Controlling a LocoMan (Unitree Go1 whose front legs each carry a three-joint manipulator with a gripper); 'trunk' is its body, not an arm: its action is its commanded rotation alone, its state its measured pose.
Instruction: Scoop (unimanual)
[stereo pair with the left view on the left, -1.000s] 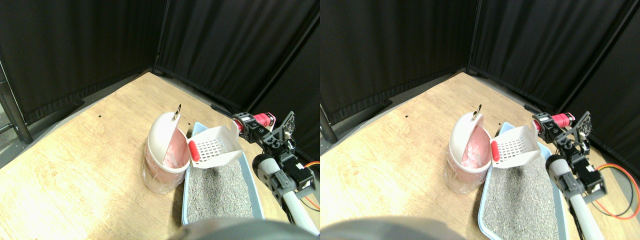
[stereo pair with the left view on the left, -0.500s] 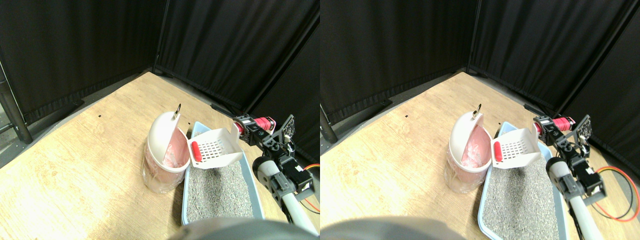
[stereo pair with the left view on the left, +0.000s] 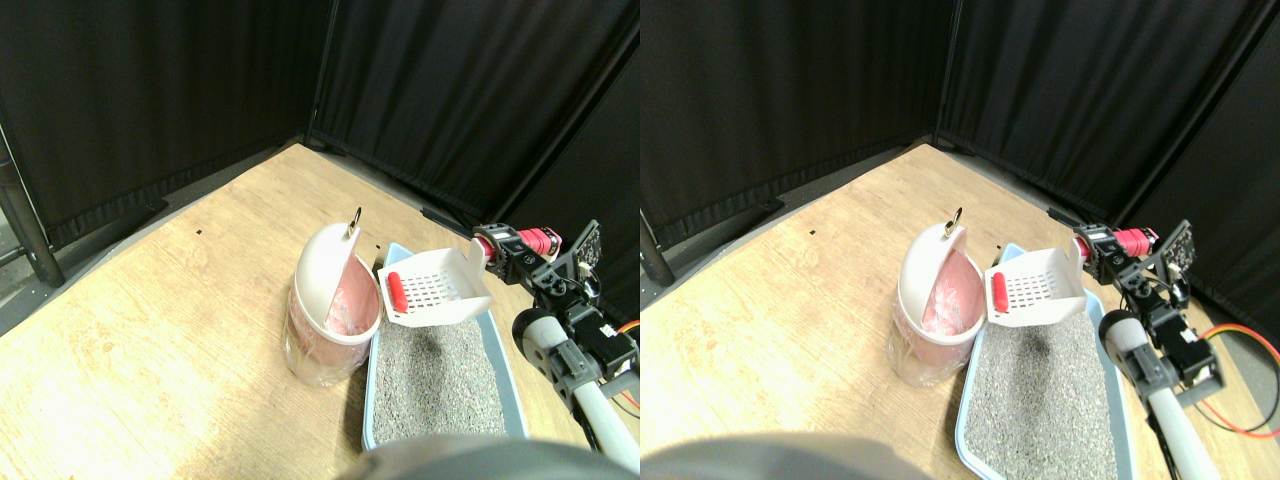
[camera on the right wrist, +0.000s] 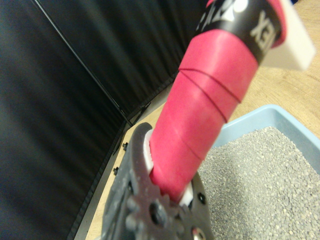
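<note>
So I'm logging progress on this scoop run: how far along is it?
Done: the red piece already lies in the white slotted scoop, lifted clear of the litter tray. In hand: the right gripper holds the scoop's red wrapped handle beside the open-lidded bin. Left: tipping the piece into the bin.

Right manipulator (stereo pair with the left view on the left: 560, 330), pale grey tubular link, black boxy motor housings, dark open-frame bracket, orange and red cables (stereo pair with the left view on the left: 628, 330), gripper (camera on the right wrist: 165, 210) dark grey, toothed gear, small black screws
</note>
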